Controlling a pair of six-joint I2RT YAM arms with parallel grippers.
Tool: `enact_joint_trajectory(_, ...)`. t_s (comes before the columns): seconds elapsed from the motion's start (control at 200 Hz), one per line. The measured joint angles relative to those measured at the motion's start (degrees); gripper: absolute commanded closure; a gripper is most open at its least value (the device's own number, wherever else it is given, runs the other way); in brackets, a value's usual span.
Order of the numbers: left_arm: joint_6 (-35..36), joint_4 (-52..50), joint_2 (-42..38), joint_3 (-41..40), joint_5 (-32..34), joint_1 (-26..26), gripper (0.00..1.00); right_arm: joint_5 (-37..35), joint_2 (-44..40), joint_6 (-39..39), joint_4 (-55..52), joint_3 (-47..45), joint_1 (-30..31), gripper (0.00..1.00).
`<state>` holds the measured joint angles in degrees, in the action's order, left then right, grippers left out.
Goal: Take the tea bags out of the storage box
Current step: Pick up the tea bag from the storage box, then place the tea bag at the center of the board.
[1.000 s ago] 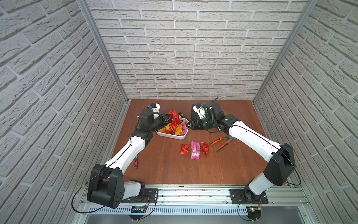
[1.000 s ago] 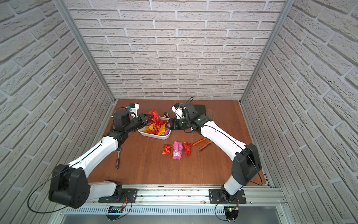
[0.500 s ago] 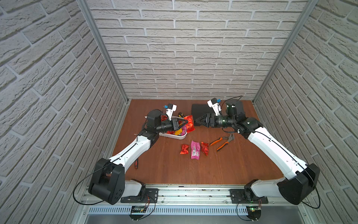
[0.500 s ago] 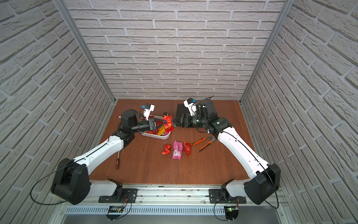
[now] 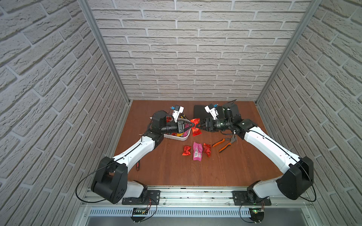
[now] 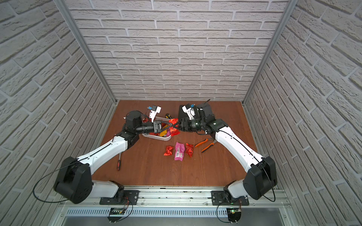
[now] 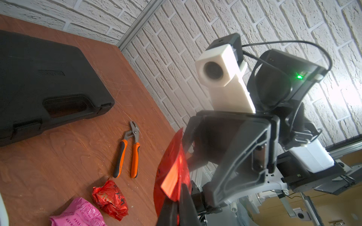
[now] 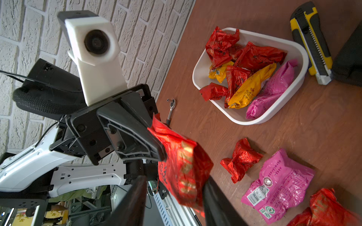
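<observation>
My left gripper [image 5: 190, 125] is pinched shut on a shiny red crinkly foil tea bag [image 5: 196, 129]. The bag hangs in the air just beside the white plastic storage box [image 5: 181, 138]. My right gripper [image 5: 198, 125] has its jaws apart around the bag. If the left lets go too soon, the bag could drop. If both pull, the foil could rip. The other tea bags [image 8: 250, 78] lie in the box or on the table.

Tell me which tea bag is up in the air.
The red tea bag pinched in the left gripper; the others all lie in the storage box or flat on the table.
</observation>
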<state>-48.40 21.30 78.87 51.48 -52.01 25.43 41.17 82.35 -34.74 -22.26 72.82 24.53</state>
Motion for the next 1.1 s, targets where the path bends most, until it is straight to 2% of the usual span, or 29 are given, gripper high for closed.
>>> enact_joint_trajectory(0.15, 0.9, -0.5, 0.2, 1.0, 0.4, 0.0, 1.0, -0.4, 0.1, -0.2, 0.0, 0.0, -0.3, 0.83)
enact_joint_trajectory(0.24, 1.4, -1.5, 0.2, 1.2, 1.4, 0.0, 0.9, -0.4, 0.1, -0.2, 0.1, 0.0, -0.3, 0.9)
enact_joint_trajectory(0.285, 1.6, -1.8, 0.2, 1.2, 1.9, -0.1, 0.74, -0.4, 0.1, -0.2, 0.0, 0.0, -0.3, 0.92)
enact_joint_trajectory(0.34, 2.0, -2.4, 0.2, 1.2, 2.8, -0.2, 0.44, -0.4, 0.1, -0.3, -0.1, 0.0, -0.3, 0.94)
enact_joint_trajectory(0.37, 2.3, -3.0, 0.1, 1.2, 3.5, -0.3, 0.31, -0.5, 0.1, -0.3, 0.0, 0.0, -0.3, 0.95)
enact_joint_trajectory(0.42, 2.5, -4.6, 0.1, 1.3, 5.3, -0.7, 0.22, -0.7, 0.1, -0.4, 0.1, -0.2, -0.3, 0.97)
enact_joint_trajectory(0.51, 2.8, -9.2, -0.5, 1.4, 10.4, -1.8, 0.18, -2.3, 0.1, -1.0, 0.2, -0.8, -0.3, 0.97)
enact_joint_trajectory(0.695, -1.9, -27.3, -6.9, 1.7, 33.7, -5.3, 0.24, -8.6, 1.4, -6.9, 1.5, -5.2, -0.3, 0.97)
enact_joint_trajectory(0.79, -5.7, -32.5, -10.2, 0.6, 41.5, -7.9, 0.25, -11.7, 3.5, -11.0, 4.0, -8.0, 0.0, 0.97)
enact_joint_trajectory(0.92, -8.5, -37.0, -12.6, -1.5, 46.4, -10.3, 0.25, -15.2, 8.9, -16.7, 7.6, -9.6, 0.4, 0.97)
enact_joint_trajectory(1.1, -9.4, -39.3, -12.5, -2.2, 47.2, -11.5, 0.26, -18.6, 15.1, -22.2, 13.0, -9.4, 1.0, 0.96)
